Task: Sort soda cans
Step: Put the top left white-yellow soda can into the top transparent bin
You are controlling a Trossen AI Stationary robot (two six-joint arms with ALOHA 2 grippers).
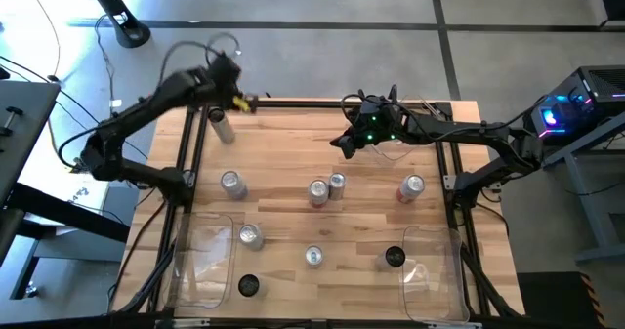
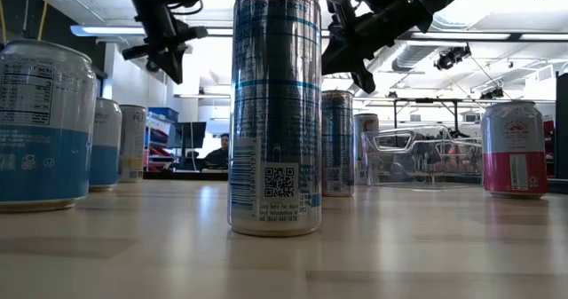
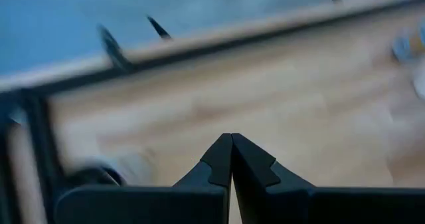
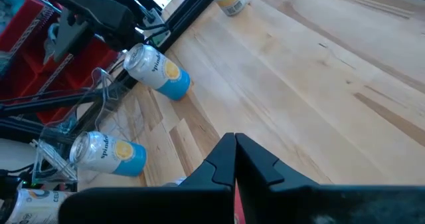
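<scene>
Soda cans (image 1: 317, 192): labels unreadable overhead | left pincer (image 1: 241, 102): closed, empty | right pincer (image 1: 344, 143): closed, empty

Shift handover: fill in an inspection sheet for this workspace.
Surface: wooden table, black frame.
Job's things: nine cans standing, none binned; two red-banded cans, a touching pair mid-table.
Clutter: two clear bins at the near corners, holding nothing.
Grippers: left gripper shut, over the far-left corner; right gripper shut, over the far middle; neither holds anything.
Cables: loops by the left arm.
Surroundings: concrete floor, lit box at right, person far off.
</scene>
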